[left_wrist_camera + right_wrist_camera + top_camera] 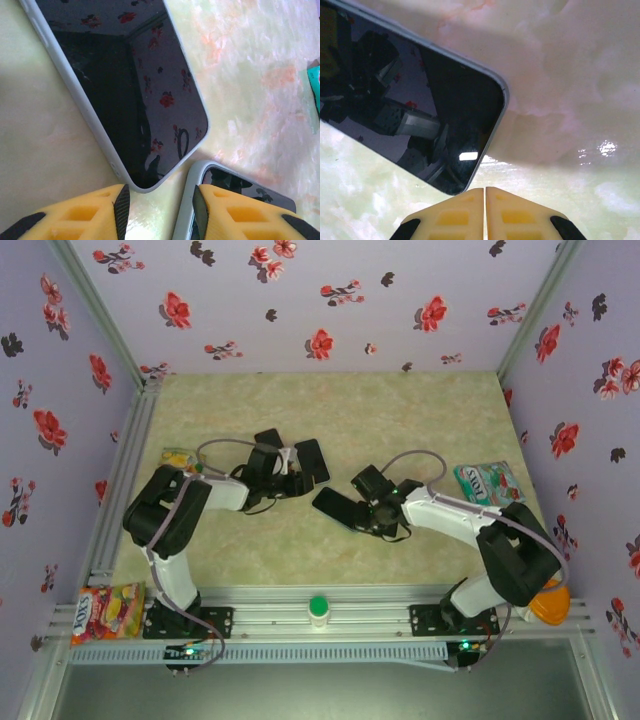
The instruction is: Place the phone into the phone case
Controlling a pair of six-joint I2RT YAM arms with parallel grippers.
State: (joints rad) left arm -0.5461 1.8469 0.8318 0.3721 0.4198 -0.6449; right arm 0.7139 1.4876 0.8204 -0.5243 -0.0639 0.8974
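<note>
with the case (pixel 130 90) steadied by the parted, empty left pincer (pixel 160 200), the phone (pixel 420 100) is best nudged in flat by the closed, empty right pincer (pixel 485 192).

Lab test booth: flowered panel walls (pixel 330 300) beyond the left gripper (pixel 288 472), aluminium rails (pixel 380 602) behind it, marbled table (pixel 400 410) beneath

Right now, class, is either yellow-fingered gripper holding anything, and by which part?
Nothing is held. The left gripper is open beside a grey-rimmed black phone; the right gripper is shut, empty.
</note>
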